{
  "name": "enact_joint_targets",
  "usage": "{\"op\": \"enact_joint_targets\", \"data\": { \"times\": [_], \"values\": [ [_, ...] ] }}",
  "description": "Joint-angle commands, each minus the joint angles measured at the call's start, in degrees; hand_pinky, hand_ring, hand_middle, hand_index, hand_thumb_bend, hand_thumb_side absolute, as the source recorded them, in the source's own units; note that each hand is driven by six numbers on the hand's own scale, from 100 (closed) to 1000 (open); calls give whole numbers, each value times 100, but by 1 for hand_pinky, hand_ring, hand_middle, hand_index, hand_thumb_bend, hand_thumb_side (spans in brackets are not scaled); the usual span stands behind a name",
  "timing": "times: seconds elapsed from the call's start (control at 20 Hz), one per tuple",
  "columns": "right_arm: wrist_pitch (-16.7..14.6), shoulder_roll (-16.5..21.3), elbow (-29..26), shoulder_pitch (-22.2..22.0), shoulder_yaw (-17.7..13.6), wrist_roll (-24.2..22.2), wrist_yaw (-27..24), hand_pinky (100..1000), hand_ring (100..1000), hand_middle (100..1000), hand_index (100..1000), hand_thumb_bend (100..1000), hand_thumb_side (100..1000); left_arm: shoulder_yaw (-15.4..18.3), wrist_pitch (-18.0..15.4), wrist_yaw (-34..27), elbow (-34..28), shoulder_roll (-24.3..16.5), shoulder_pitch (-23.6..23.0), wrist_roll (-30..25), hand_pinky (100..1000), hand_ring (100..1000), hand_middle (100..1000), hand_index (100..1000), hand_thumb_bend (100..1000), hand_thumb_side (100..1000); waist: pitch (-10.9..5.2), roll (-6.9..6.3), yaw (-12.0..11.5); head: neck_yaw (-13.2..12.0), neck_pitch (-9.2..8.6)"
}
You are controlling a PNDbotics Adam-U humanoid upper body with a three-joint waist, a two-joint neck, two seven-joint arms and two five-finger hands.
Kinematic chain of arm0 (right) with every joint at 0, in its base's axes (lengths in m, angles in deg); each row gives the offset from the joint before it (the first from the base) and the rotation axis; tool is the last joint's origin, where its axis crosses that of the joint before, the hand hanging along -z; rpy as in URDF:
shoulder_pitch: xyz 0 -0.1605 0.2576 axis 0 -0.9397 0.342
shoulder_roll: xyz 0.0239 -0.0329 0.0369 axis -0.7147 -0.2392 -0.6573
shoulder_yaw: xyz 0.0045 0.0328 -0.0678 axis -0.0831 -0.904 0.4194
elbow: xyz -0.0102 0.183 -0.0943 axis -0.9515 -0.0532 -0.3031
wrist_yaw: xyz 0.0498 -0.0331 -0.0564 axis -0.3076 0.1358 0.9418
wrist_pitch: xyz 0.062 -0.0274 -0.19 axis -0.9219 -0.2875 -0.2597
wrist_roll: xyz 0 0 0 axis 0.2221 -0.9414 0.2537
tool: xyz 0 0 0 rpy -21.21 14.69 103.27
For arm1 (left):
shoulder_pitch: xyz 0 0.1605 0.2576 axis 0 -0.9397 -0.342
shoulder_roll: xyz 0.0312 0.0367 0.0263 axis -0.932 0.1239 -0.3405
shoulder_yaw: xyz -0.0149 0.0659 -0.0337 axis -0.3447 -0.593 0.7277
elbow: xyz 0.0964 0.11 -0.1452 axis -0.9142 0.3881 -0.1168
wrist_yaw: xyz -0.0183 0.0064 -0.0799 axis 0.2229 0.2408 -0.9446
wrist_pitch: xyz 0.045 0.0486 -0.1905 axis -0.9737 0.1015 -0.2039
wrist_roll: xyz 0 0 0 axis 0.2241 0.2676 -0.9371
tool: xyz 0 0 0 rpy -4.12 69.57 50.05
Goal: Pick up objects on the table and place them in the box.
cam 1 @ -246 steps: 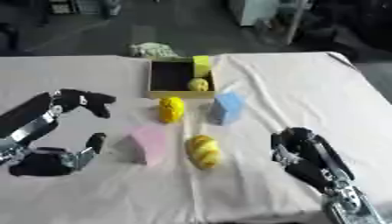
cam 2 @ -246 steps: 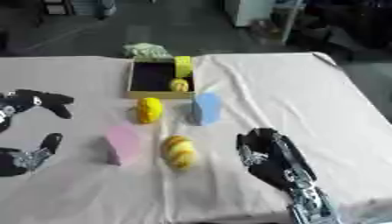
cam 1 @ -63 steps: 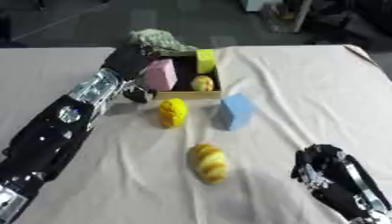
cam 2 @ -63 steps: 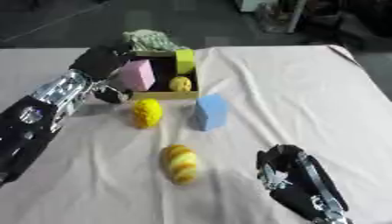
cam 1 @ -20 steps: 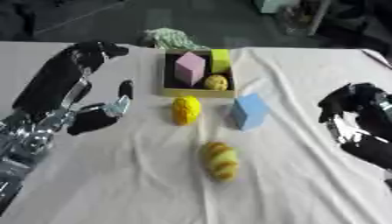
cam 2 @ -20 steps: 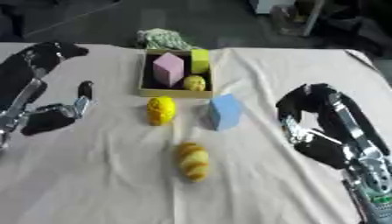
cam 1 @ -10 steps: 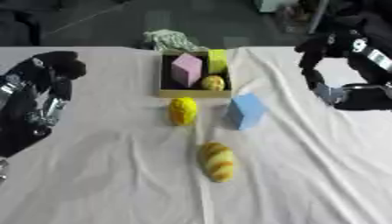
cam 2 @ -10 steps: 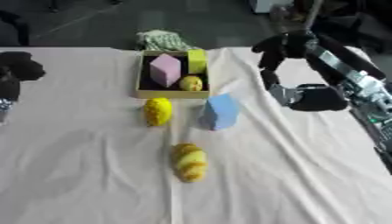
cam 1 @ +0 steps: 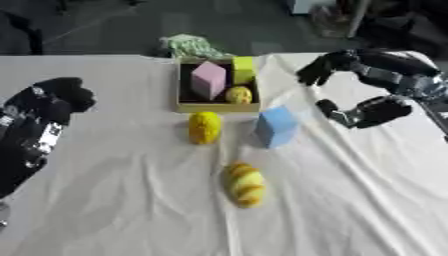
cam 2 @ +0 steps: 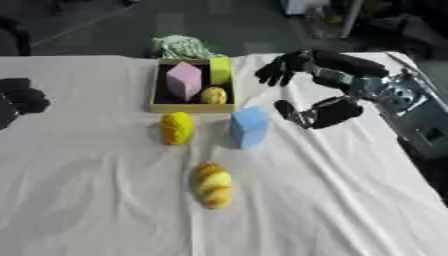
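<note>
A shallow yellow box (cam 1: 186,106) at the table's far middle holds a pink block (cam 1: 208,79), a yellow-green block (cam 1: 242,69) and a small yellow round thing (cam 1: 237,94). In front of it lie a yellow lemon-like fruit (cam 1: 205,127), a light blue block (cam 1: 276,125) and, nearer me, a yellow-orange striped oblong (cam 1: 245,183). My right hand (cam 2: 322,88) hovers open just right of the blue block, fingers spread above, thumb below. At the left edge my left hand (cam 1: 54,96) has curled fingers and holds nothing.
A crumpled green cloth (cam 1: 191,46) lies behind the box. The white tablecloth (cam 1: 122,200) is wrinkled, with a fold running down the middle. Dark floor and furniture lie beyond the far edge.
My right hand has come in leftward toward the blue block. My left arm has drawn back to the left edge. The pink block sits in the box since seconds ago.
</note>
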State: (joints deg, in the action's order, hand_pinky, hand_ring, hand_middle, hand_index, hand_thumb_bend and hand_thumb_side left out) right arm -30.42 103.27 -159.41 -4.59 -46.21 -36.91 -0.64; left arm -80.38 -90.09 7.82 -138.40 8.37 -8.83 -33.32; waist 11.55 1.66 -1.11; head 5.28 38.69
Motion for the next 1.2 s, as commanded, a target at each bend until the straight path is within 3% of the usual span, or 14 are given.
{"op": "enact_joint_targets", "data": {
  "times": [0.05, 0.5, 0.7, 0.95, 1.0, 1.2],
  "values": [
    [-186, 53, 269, 344, 231, -207, 243, 863, 986, 955, 1000, 100, 389, 20, 190, -63, -109, 196, -3, -27, 822, 737, 667, 832, 100, 662, -108, -21, -16, 161, -56],
    [-721, -290, 1247, 775, 172, -955, 991, 917, 1000, 1000, 1000, 128, 421, -42, 435, 39, -109, 528, -83, -76, 821, 733, 656, 831, 100, 691, -122, -79, -128, 348, -27],
    [-864, -336, 1331, 787, 71, -1316, 1351, 925, 1000, 1000, 1000, 202, 435, -40, 478, 80, -109, 580, -103, -88, 822, 733, 652, 831, 100, 698, -124, -81, -132, 378, -11],
    [-1049, -471, 1259, 775, -151, -1752, 1826, 925, 1000, 1000, 1000, 202, 435, -38, 490, 100, -109, 599, -109, -91, 822, 733, 652, 831, 100, 698, -125, -88, -125, 375, -8],
    [-1075, -487, 1275, 776, -149, -1813, 1920, 934, 1000, 1000, 1000, 328, 390, -51, 507, 109, -109, 617, -120, -104, 823, 733, 650, 833, 100, 710, -124, -98, -129, 397, 3],
    [-1150, -608, 1376, 803, -198, -2044, 2279, 935, 1000, 1000, 1000, 355, 386, -81, 549, 158, -109, 678, -129, -154, 824, 733, 649, 833, 100, 710, -131, -138, -152, 460, 30]
  ]
}}
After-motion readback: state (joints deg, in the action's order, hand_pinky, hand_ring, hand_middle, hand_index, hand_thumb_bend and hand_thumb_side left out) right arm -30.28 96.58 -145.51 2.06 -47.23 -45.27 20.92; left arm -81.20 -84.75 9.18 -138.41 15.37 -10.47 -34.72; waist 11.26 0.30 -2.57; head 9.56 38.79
